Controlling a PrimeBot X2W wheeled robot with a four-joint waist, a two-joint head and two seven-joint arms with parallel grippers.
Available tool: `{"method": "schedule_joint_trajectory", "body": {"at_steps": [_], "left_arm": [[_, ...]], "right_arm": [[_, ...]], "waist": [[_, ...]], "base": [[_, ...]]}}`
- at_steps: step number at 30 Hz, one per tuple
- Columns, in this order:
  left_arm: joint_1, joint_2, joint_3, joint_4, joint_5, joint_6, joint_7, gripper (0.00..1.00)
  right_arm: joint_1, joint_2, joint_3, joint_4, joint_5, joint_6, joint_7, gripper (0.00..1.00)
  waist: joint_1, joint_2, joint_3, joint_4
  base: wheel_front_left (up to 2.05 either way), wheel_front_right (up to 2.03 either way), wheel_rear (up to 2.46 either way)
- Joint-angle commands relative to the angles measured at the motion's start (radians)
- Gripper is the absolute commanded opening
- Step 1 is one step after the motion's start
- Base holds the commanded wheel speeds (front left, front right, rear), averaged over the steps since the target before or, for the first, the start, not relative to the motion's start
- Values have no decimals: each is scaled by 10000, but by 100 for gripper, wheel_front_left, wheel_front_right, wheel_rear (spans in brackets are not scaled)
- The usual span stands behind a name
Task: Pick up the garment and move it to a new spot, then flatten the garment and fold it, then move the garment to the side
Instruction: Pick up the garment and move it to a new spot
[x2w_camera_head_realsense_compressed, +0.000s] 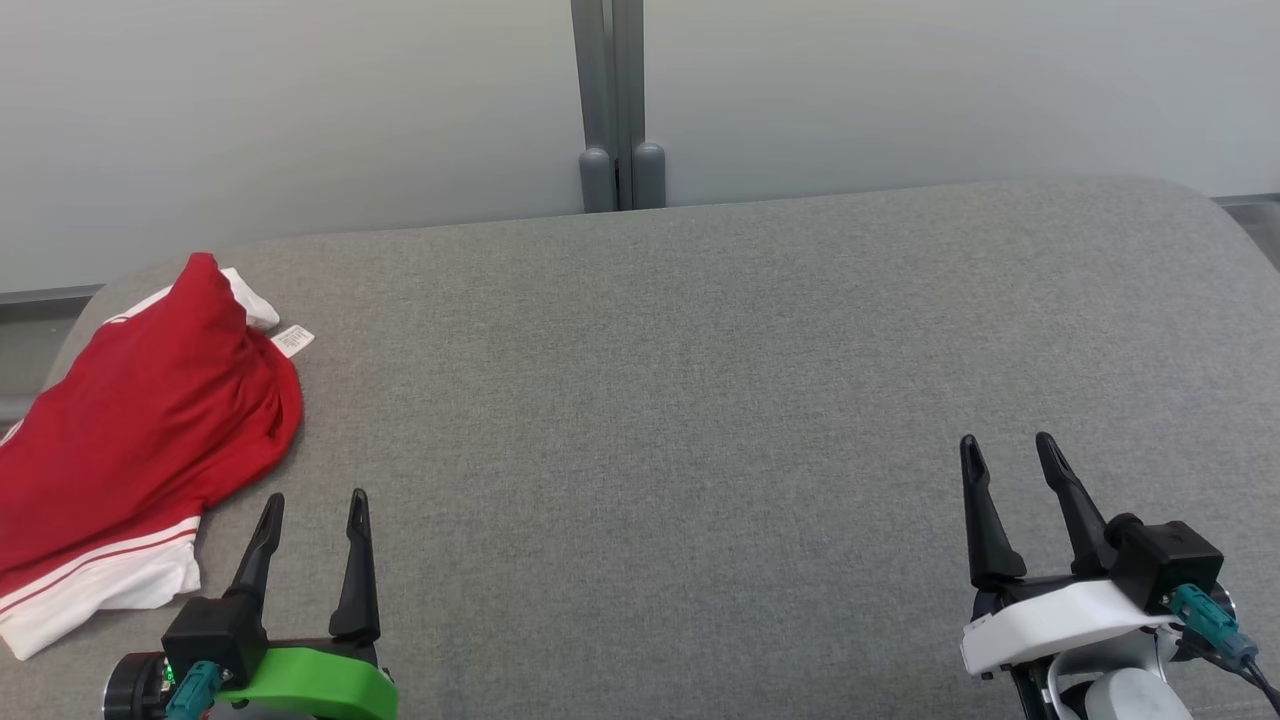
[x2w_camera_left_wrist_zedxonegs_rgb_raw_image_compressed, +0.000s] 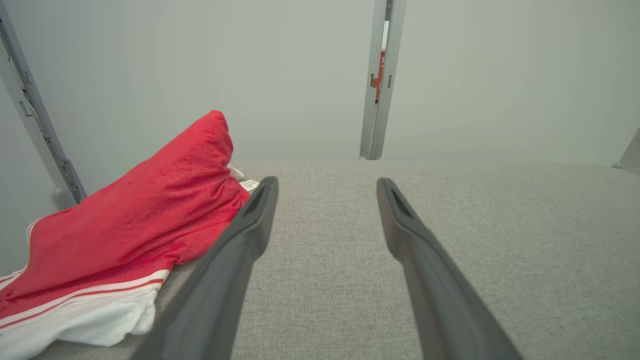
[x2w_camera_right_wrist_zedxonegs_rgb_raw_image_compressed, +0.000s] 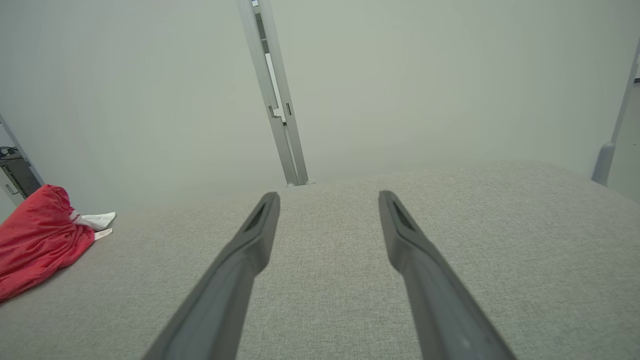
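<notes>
Garment (x2w_camera_head_realsense_compressed: 140, 440) is found at the left edge of the head view, as a red crumpled heap on the grey padded surface (x2w_camera_head_realsense_compressed: 700, 400), and part of it is cut off by the edge of the frame. Its long axis is laid diagonally, from the white striped hem (x2w_camera_head_realsense_compressed: 90, 590) at the lower left up to a bunched red peak at the upper left, where a small white label (x2w_camera_head_realsense_compressed: 292, 340) is seen just beside it. The left gripper (x2w_camera_head_realsense_compressed: 316, 495) is held at the lower left of the frame with its two fingers spread apart and nothing between them. The garment lies just to the left of these fingers and slightly above them in the frame, near but not touched. The right gripper (x2w_camera_head_realsense_compressed: 1006, 438) is placed at the lower right, likewise spread and empty, and is well apart from the cloth, with the bare middle of the surface between them. The pick-up is judged as not yet begun. The left arm is clearly the nearer one, so a short reach towards the left of the frame, probably to the hem end, would be expected.
</notes>
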Motion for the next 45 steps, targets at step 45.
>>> {"method": "schedule_joint_trajectory", "body": {"at_steps": [45], "left_arm": [[-48,446,685,182,-114,194,-10,100]], "right_arm": [[120,-10,190,287,176,0,-34,100]], "waist": [[0,-1,144,3863]], "base": [[0,0,0]]}}
